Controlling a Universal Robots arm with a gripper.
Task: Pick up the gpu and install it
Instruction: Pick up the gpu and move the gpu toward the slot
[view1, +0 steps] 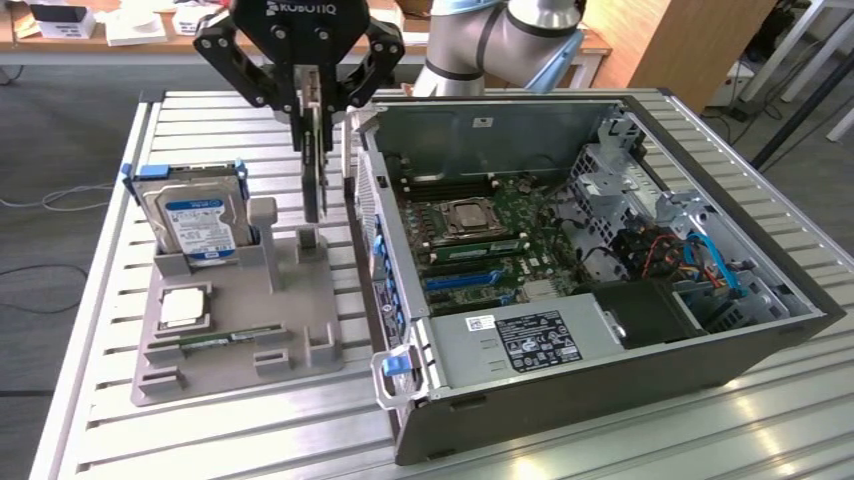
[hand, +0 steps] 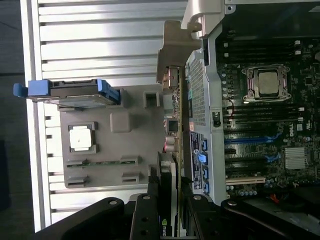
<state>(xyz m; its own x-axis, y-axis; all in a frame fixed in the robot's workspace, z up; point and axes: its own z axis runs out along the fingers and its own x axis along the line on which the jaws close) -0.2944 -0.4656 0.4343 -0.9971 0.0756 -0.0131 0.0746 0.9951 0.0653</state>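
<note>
In the upper middle of the exterior view, the black gripper (view1: 312, 108) is being pointed straight down, and the top edge of the graphics card (view1: 315, 180) is being pinched between its two fingers. The card is being held upright and edge-on, likely so that its connector edge is facing down for a slot. Its lower end is being kept well clear of the posts of the grey tray (view1: 227, 375).

At the exterior view's left, a hard drive (view1: 198, 220) in a blue frame is being propped upright in the tray. A processor chip (view1: 183, 308) is being kept flat and a slim memory stick (view1: 214, 340) on its long edge in their own recesses, so each part is being presented for a clean grab.

At the exterior view's right, just beside the card, the computer case (view1: 601, 400) is being left lying open on the slatted table (view1: 94, 330), so the motherboard (view1: 481, 250) is being exposed from above.
</note>
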